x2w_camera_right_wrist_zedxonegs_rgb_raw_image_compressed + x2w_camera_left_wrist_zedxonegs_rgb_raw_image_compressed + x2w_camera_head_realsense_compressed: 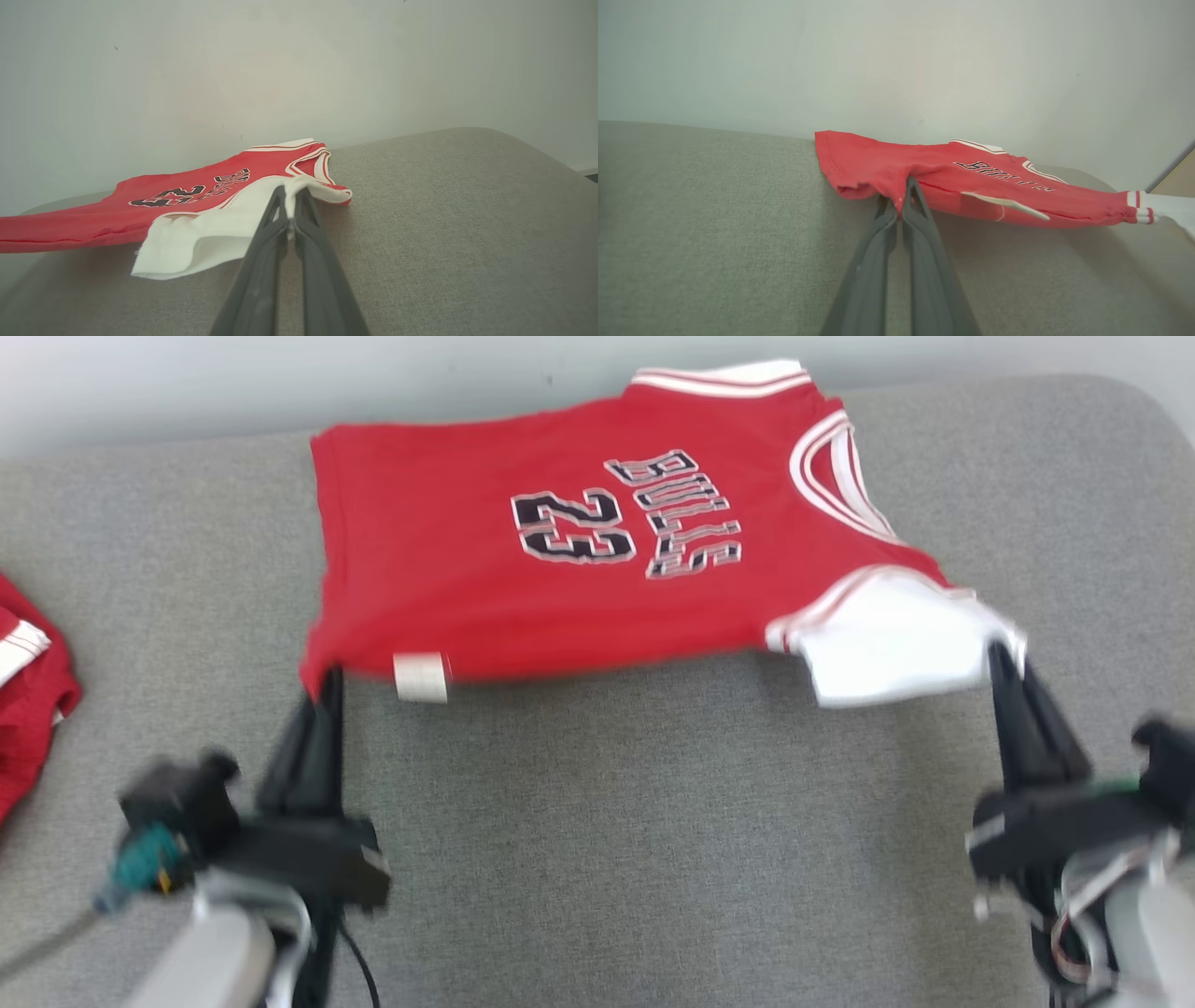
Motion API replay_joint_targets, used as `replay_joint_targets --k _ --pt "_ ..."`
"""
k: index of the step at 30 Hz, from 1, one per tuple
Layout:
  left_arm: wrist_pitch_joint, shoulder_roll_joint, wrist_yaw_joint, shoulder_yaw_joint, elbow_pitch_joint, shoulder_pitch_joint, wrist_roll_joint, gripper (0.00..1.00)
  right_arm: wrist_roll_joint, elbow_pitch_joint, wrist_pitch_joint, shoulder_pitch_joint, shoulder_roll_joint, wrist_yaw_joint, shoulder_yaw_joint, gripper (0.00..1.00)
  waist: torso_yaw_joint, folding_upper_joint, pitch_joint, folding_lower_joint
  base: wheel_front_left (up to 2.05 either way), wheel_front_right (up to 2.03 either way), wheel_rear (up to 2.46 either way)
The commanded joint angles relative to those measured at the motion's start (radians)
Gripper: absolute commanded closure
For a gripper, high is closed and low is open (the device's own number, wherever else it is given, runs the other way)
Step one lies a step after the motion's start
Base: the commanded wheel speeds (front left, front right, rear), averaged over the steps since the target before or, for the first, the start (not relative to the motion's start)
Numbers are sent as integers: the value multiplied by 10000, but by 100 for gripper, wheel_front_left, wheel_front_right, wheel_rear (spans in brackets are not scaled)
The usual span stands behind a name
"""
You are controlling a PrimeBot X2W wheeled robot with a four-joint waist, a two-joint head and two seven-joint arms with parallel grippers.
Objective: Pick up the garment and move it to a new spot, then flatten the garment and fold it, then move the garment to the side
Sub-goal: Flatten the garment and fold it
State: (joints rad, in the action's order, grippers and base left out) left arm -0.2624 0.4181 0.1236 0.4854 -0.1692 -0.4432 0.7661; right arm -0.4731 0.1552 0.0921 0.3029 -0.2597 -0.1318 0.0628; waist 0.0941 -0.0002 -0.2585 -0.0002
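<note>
Two grippers hold the jersey (448, 588): left gripper (324, 689) closed on its hem corner, right gripper (1005, 661) closed on its white sleeve, above the grey surface (653, 821).

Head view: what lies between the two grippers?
The jersey, near edge stretched from left gripper to right gripper over bare grey cushion, seen in the head view.

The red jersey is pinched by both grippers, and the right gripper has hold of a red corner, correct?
Not quite. The right gripper is shut on the white sleeve of the red jersey, not a red corner, as the right wrist view shows. The left gripper pinches it too.
</note>
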Motion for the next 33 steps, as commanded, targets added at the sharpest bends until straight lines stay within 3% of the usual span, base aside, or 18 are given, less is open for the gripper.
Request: replay_joint_targets --k 1,11,21,27,33 --pt "-34 -89 29 -68 43 310 -121 100 130 -169 -57 -304 83 24 -132 100 -32 2 106 2 0 0 0" --pt "-35 -871 -97 -942 46 3065 -627 100 768 -1787 -805 -3402 1183 24 -1042 100 -142 2 755 2 0 0 0" --pt "-35 -1549 -475 -1655 -445 4907 -1324 100 1015 -2308 -1210 -5853 1880 24 -1609 100 -464 2 1445 2 0 0 0" --pt "-35 -1786 -778 -1816 -821 5240 -1499 100 1219 -2145 -1292 -6360 1999 24 -1404 100 -519 2 1545 2 0 0 0" --pt "-35 -1948 -968 -1641 -1066 4822 -1858 100 1106 -2096 -1281 -5892 2034 24 -1221 100 -577 2 1520 2 0 0 0"
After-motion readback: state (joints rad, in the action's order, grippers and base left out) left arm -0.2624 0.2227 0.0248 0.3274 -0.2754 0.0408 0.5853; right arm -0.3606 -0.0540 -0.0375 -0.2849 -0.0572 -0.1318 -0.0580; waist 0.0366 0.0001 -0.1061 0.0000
